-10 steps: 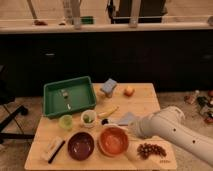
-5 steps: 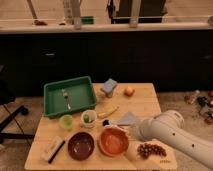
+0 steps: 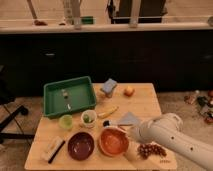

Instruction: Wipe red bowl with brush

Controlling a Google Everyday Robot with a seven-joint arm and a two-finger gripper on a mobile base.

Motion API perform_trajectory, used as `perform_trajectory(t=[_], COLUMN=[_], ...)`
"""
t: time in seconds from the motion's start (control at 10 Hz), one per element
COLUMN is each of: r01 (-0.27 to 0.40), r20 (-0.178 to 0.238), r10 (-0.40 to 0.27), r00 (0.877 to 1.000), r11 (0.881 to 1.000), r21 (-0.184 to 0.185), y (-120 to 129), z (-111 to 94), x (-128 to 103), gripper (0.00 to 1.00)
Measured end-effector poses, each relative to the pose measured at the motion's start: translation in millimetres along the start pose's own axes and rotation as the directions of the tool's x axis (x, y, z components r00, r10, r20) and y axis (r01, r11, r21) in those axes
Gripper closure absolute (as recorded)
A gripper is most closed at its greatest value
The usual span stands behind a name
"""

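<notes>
The red bowl [image 3: 114,142] sits on the wooden table [image 3: 145,104] near its front edge, right of a dark maroon bowl [image 3: 81,145]. A small slim brush [image 3: 114,123] is held up over the red bowl's far rim, its handle pointing right. My white arm comes in from the lower right. Its gripper [image 3: 132,131] is at the red bowl's right rim, holding the brush's handle end.
A green tray [image 3: 50,102] stands at the back left. A green cup [image 3: 65,121], a white cup [image 3: 88,118] and a banana [image 3: 108,112] are behind the bowls. A scrub block [image 3: 54,149] lies front left, grapes [image 3: 151,150] front right. A grey cloth [image 3: 130,118], a blue sponge [image 3: 109,86] and an orange fruit [image 3: 129,91] lie further back.
My arm has moved slightly down, bringing the gripper closer to the red bowl's right rim. The bowls have not visibly moved; the brush has moved slightly with the gripper.
</notes>
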Motion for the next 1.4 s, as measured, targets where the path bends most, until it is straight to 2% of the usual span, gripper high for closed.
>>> perform_trajectory(t=[0.2, 0.4, 0.6, 0.7, 0.9, 1.0, 1.4], r01=[0.002, 0.022, 0.038, 0.050, 0.067, 0.068, 0.079], r20=[-0.005, -0.085, -0.158, -0.189, -0.267, -0.278, -0.275], r10=[-0.003, -0.025, -0.048, -0.064, -0.093, -0.099, -0.125], r00=[1.000, 0.996, 0.986, 0.980, 0.959, 0.955, 0.953], r11=[1.000, 0.999, 0.997, 0.996, 0.992, 0.991, 0.982], r21=[-0.010, -0.039, -0.064, -0.080, -0.106, -0.118, -0.172], y=[2, 4, 6, 7, 8, 9, 17], z=[1, -3, -5, -5, -5, -6, 2], x=[1, 4, 10, 12, 16, 18, 18], gripper=[1.00, 1.00, 1.00, 1.00, 1.00, 1.00, 1.00])
